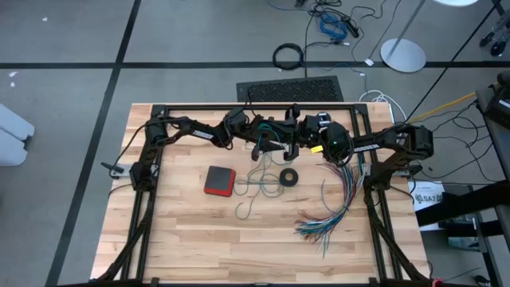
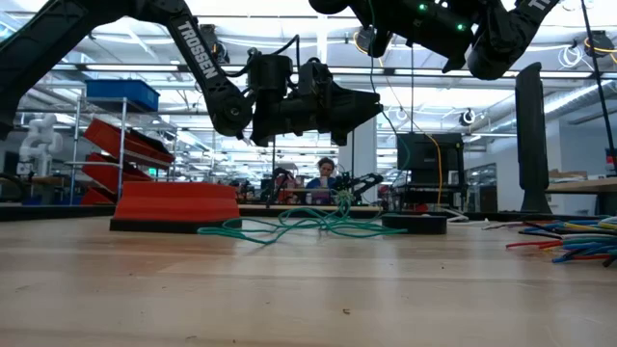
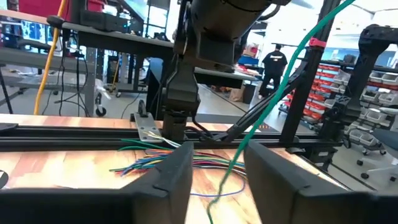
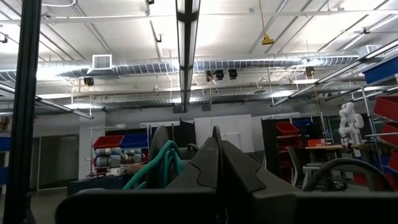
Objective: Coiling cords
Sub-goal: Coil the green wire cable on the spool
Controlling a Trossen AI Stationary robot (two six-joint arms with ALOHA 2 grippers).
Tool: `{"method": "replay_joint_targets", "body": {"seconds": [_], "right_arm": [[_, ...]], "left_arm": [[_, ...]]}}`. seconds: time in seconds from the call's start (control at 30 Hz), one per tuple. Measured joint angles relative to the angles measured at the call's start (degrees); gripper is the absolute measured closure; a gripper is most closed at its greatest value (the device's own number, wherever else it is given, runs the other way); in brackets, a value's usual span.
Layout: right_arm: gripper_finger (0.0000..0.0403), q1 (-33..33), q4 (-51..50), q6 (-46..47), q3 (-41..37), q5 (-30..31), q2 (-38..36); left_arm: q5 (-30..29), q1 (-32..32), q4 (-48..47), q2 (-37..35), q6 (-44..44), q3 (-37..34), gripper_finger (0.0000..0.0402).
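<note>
2 arms meet above the table's far side: your right gripper (image 4: 214,158) clenches the teal cord (image 3: 292,68) aloft so slack hangs through your parted left gripper (image 3: 214,180) for coiling.

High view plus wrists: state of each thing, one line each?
Teal cord: partly loose on the table, one strand pulled up taut between the left gripper's fingers.
Left gripper: raised, fingers apart, cord running through the gap.
Right gripper: raised, pointed up at the ceiling, fingers shut, teal loops beside it.
Wire bundle: fanned flat on table.
Black ring: flat on table.
Red box: flat on table.
</note>
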Motion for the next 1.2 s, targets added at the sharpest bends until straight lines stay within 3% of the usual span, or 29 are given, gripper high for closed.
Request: {"method": "replay_joint_targets", "body": {"seconds": [0.23, 0.5, 0.77, 0.9, 1.0, 1.2], "right_arm": [[0.0403, 0.0, -0.2, 0.1, 0.0, 0.0, 0.0], [0.0403, 0.0, -1.2, 0.2, 0.0, -0.1, 0.0], [0.0403, 0.0, -1.9, 0.1, 0.0, 0.0, 0.0], [0.0403, 0.0, -3.1, 0.1, 0.0, 0.0, 0.0], [0.0403, 0.0, -3.1, -0.4, 0.0, 0.1, 0.0], [0.0403, -0.1, -2.9, -0.8, 0.0, 0.2, 0.0]], "left_arm": [[-0.6, 1.8, 0.0, 0.0, -0.5, 0.0, 0.0389], [-0.3, 4.9, 0.0, -0.4, -5.0, 0.0, 0.0399], [1.0, 6.4, 0.0, -0.5, -6.1, -0.5, 0.0400], [11.7, 7.1, 0.5, -0.5, -6.4, -0.4, 0.0390], [15.4, 7.1, 0.4, -0.5, -7.6, -0.9, 0.0354], [13.0, 6.0, 0.1, -0.5, -5.6, -1.4, 0.0264]]}}
